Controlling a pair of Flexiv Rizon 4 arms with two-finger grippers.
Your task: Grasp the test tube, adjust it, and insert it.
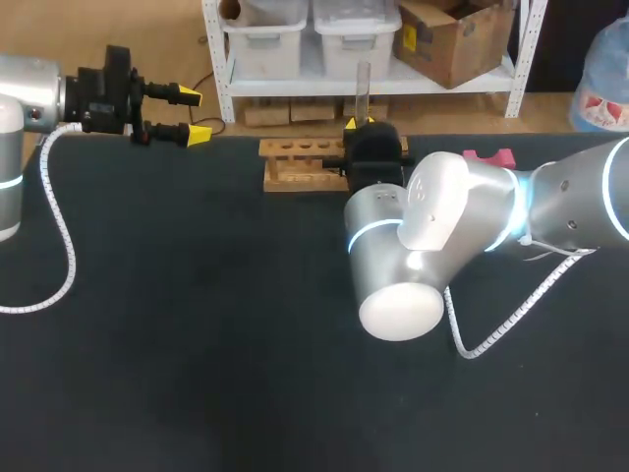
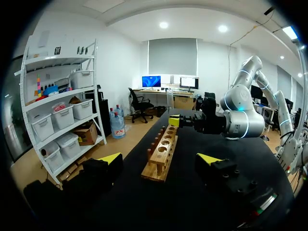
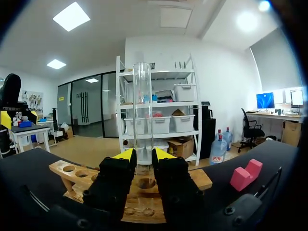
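Note:
A clear test tube (image 3: 142, 110) stands upright between the yellow-tipped fingers of my right gripper (image 3: 143, 156), which is shut on its lower part. Its bottom end hangs just above a hole near one end of the wooden rack (image 3: 72, 175). In the head view the test tube (image 1: 362, 87) rises above the right gripper (image 1: 362, 124) at the right end of the rack (image 1: 295, 162). My left gripper (image 1: 195, 116) is open and holds nothing, left of the rack near the table's far edge. In the left wrist view the rack (image 2: 162, 149) lies ahead of the open left gripper (image 2: 160, 159).
A pink block (image 1: 488, 157) lies on the black table to the right of the rack, also seen as the pink block (image 3: 245, 174) beside my right gripper. My right arm's big elbow (image 1: 413, 246) hangs over the middle of the table. A white cable (image 1: 59, 246) trails at the left.

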